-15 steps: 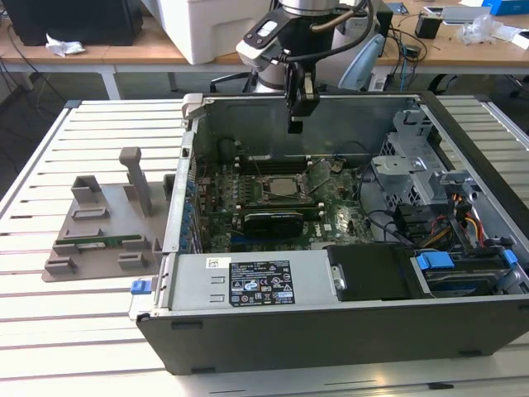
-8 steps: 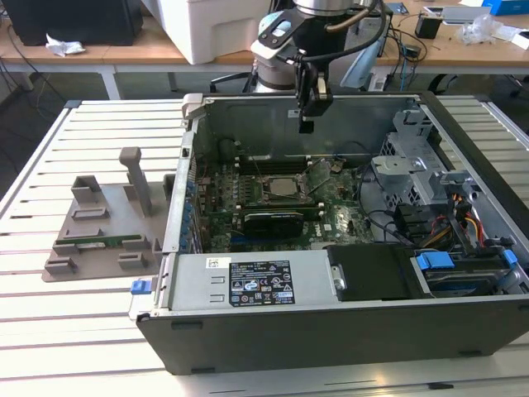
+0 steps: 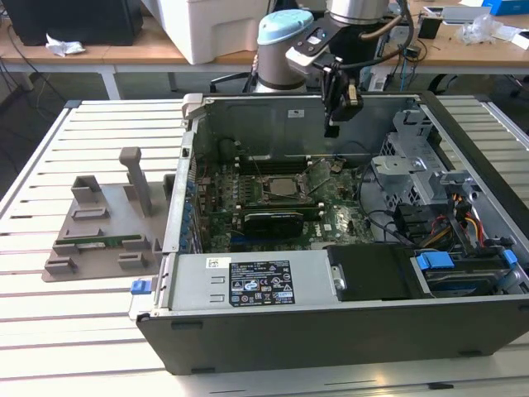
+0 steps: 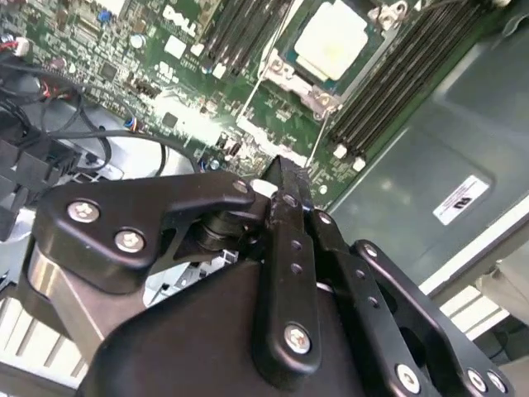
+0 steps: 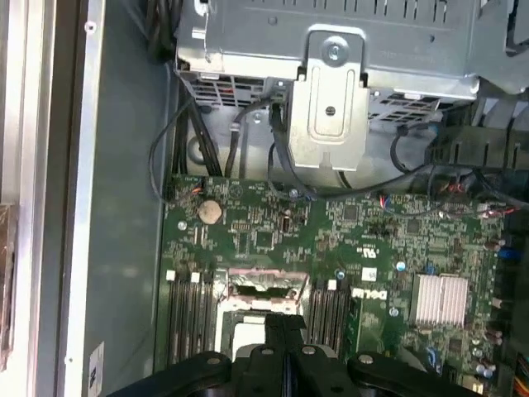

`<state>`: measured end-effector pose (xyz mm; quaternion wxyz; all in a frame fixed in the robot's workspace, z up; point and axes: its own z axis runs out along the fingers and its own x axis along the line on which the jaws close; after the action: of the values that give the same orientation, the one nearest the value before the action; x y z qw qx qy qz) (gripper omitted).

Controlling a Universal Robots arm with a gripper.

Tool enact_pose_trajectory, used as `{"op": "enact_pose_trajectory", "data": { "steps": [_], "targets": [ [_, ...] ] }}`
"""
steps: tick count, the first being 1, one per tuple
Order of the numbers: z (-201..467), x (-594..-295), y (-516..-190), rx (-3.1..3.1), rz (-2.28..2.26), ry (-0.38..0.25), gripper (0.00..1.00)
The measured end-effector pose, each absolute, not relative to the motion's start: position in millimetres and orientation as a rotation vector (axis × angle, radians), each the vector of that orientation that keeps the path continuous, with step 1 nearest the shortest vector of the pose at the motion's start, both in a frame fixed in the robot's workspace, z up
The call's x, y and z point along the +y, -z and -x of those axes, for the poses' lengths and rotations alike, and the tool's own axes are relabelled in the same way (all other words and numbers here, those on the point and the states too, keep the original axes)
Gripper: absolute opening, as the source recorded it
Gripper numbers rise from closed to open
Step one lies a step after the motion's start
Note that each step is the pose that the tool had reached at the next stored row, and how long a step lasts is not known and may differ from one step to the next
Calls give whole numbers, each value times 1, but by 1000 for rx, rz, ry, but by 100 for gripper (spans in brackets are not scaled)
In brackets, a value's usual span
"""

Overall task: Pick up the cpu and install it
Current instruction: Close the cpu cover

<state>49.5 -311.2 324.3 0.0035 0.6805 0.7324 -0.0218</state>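
My gripper (image 3: 332, 128) hangs inside the open computer case (image 3: 331, 343), which lies on its side on the slatted tabletop (image 3: 83, 331). It is up above the motherboard (image 3: 335, 222) and touches nothing. In both wrist views my fingers are pressed together with nothing between them.

The cpu (image 4: 331, 40) lies flat in its socket (image 4: 283, 71) on the motherboard, silvery top plate up, with black memory slots (image 4: 388, 83) running along both sides of it. In the second wrist view my gripper (image 4: 285, 169) is well apart from the cpu, over the edge of the board near the case wall. In the first wrist view my fingertips (image 5: 285, 324) partly cover the cpu (image 5: 246, 337), a pale patch of which shows just beside them.

Outside the case, towards the exterior view's left, a grey fixture (image 3: 99, 211) rests on the tabletop with a narrow green memory stick (image 3: 92, 243) lying in it
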Motion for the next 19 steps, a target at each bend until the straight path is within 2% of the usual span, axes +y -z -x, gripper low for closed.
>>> {"op": "enact_pose_trajectory", "data": {
  "steps": [8, 19],
  "targets": [
    [-81, -311, -294, 2300, -2137, 77, 11],
    [-83, -310, -267, 2302, -2138, 76, 11]
  ]
}}
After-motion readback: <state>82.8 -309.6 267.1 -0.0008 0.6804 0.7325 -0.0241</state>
